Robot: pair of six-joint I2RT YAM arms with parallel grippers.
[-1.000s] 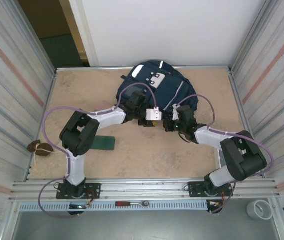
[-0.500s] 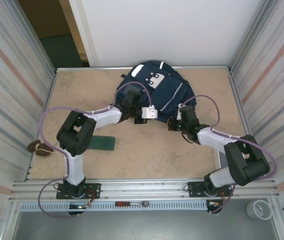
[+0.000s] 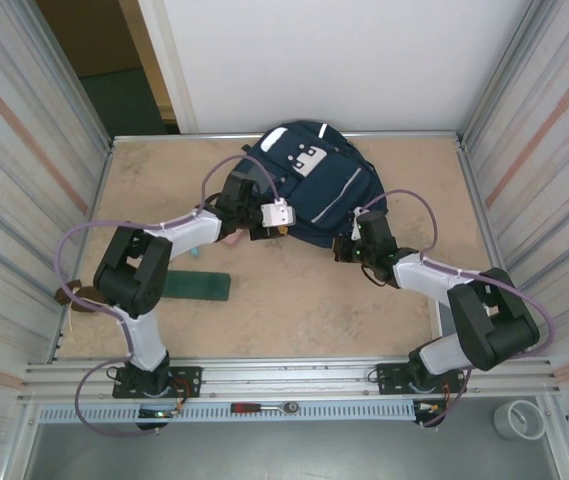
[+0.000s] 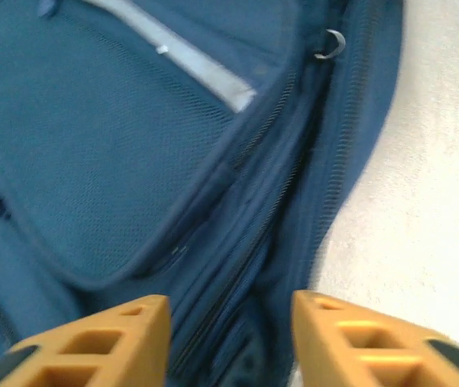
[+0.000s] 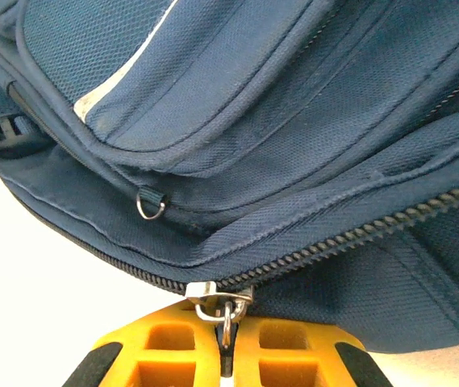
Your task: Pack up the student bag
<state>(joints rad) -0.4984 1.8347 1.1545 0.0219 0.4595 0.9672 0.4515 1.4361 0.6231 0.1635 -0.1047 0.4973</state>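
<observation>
**Zip-running step: one grip sound, bracing wanting**

The bench [image 3: 294, 300] carried the student bag [image 3: 319, 185] at its far middle, lying flat with the white patch uppermost.

The left hand [image 4: 229, 322] was at the bag's near-left edge. Its fingers [image 4: 124, 339] were spread, with the folded seam of the bag in the gap between them. Whether they touched the fabric could not be told.

The right hand [image 5: 227, 339] was at the bag's near-right edge. Its fingers were pressed together, pinching the zip pull [image 5: 226, 310] that hung from the slider [image 5: 210, 291] on the main zip [image 5: 358, 230].

Judged step: running the main zip along the bag's edge. Whether this was to open or to close it could not be confirmed.

Recommendations:
- Draw the pull along the line of the teeth, not away from the bag. A sideways tug would likely drag the whole bag across the bench or cock the slider.
- Bring the left hand together on the seam beside the zip, so the fabric is taut ahead of the slider.
- Follow the curve of the bag's edge. The cloth is slack and liable to bunch.
- Watch the small metal ring [image 5: 150, 204] just above the zip. It should stay out of the slider's path.
</observation>
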